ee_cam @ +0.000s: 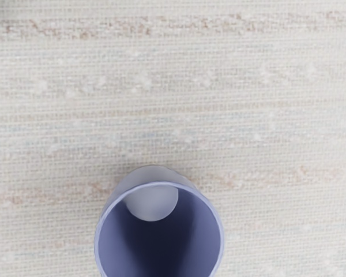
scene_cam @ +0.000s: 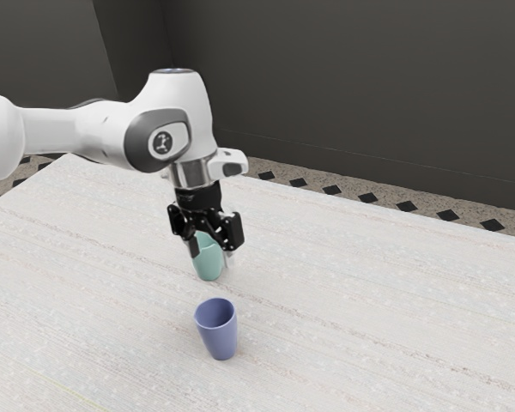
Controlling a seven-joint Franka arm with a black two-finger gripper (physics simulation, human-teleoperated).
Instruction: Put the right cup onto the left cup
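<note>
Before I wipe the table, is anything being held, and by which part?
Nothing is held: the gripper is open, and the blue cup and green cup stand on the table.

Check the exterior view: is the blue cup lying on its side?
No: the blue cup stands upright on the table, opening upward.

White arm (scene_cam: 90,129) from the exterior view's left, wrist (scene_cam: 191,174) bent downward, black fingers (scene_cam: 233,233) spread apart
</note>
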